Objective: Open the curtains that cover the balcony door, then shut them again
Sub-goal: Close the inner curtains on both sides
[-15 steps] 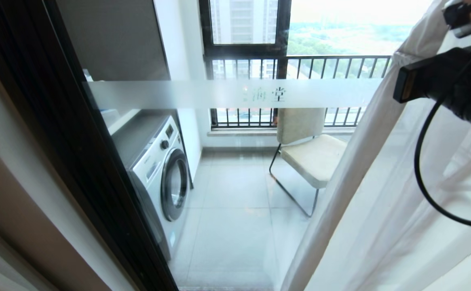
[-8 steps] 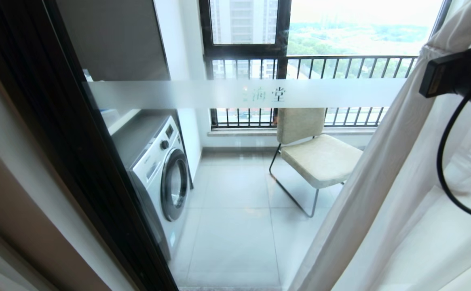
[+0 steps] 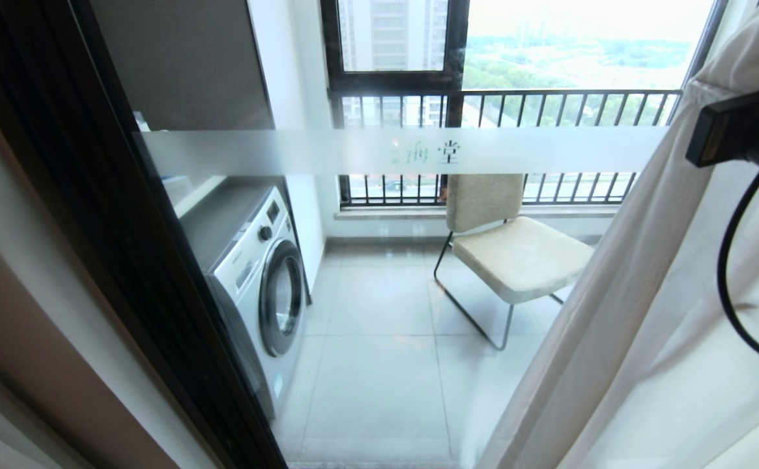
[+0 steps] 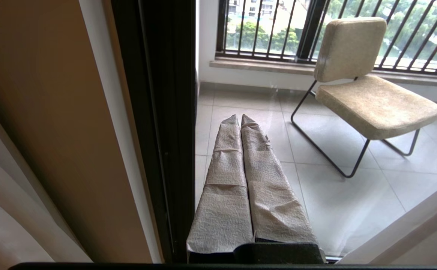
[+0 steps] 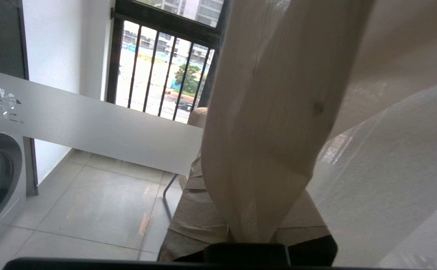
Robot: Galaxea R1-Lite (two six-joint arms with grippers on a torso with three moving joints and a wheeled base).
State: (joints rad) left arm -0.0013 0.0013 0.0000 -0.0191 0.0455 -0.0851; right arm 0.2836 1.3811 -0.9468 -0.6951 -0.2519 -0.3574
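**A:** Which step do you log here?

**B:** Opening, I judge, nearly done. The sheer white curtain panel (image 3: 640,306) is gathered at your right; most of the black-framed glass balcony door with its frosted white band (image 3: 379,151) is uncovered. Through it you see a white washing machine (image 3: 258,273) and a beige padded chair (image 3: 516,251).

**A:** Tool state?

**B:** Your right gripper (image 5: 248,221), cloth-wrapped, has a beige woven fold (image 5: 271,123) running down between its fingers; whether it pinches or has slackened, you cannot tell. Your left gripper (image 4: 239,120) is parked low by the door frame, fingers pressed together, empty.

**A:** Next move?

**B:** Probably a sure hold on that fold, then a level pull back across the glass.
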